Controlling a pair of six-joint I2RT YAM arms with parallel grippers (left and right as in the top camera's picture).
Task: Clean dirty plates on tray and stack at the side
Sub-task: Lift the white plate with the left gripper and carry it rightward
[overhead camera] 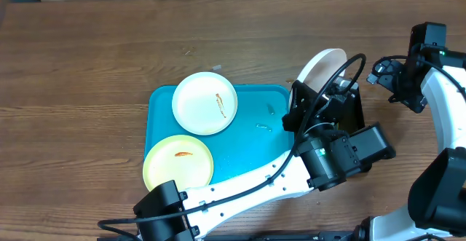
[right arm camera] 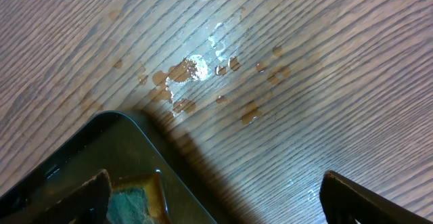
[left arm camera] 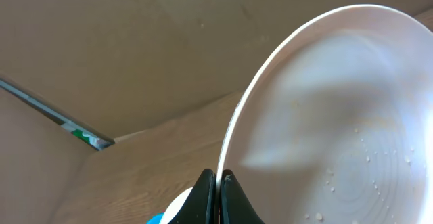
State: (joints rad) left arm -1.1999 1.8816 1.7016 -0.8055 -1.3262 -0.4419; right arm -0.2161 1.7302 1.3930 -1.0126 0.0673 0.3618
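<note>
A white plate (overhead camera: pixel 321 69) stands on edge just past the tray's right end, with my left gripper (overhead camera: pixel 306 101) shut on its rim. In the left wrist view that plate (left arm camera: pixel 338 116) is wet with droplets and both fingers of the left gripper (left arm camera: pixel 218 178) pinch its edge. On the turquoise tray (overhead camera: pixel 251 150) lie a white plate (overhead camera: pixel 204 103) with an orange smear and a pale yellow plate (overhead camera: pixel 178 161) with a smear. My right gripper (overhead camera: pixel 380 75) hangs open to the right of the held plate. It holds nothing (right arm camera: pixel 215 176).
A black basin (overhead camera: pixel 352 108) sits right of the tray, mostly under my left arm. Its corner (right arm camera: pixel 101 139) and a green-yellow sponge (right arm camera: pixel 132 204) inside show in the right wrist view. Water drops (right arm camera: pixel 196 72) lie on the wooden table beside it.
</note>
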